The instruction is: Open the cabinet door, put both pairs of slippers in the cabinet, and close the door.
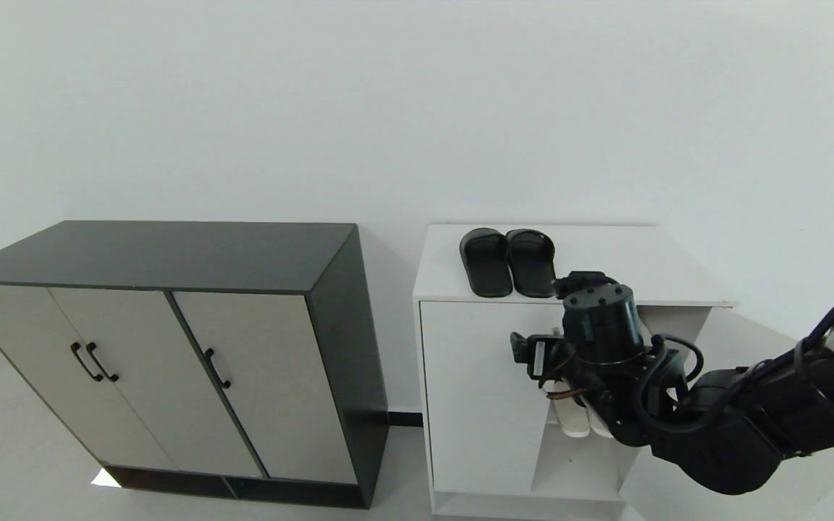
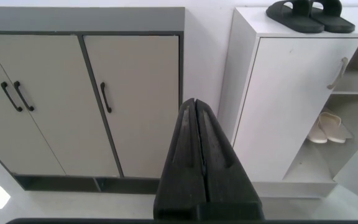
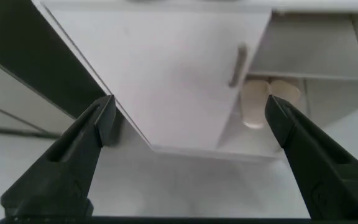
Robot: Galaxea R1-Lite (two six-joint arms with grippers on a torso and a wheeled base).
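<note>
The right tool (image 3: 188, 106) is hovering spread wide near the white cabinet (image 1: 482, 391) door handle (image 3: 237, 65); the left tool (image 2: 196, 109) is sitting pressed together, empty. Black slippers (image 1: 507, 262) are lying on top, white slippers (image 2: 329, 127) on an inner shelf. Risk: a rising wrist sweeping the black pair off. The arm is hiding much of the shelf opening

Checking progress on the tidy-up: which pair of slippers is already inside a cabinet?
The white pair, in the open lower compartment of the white cabinet. The black pair lies on top of that cabinet.
</note>
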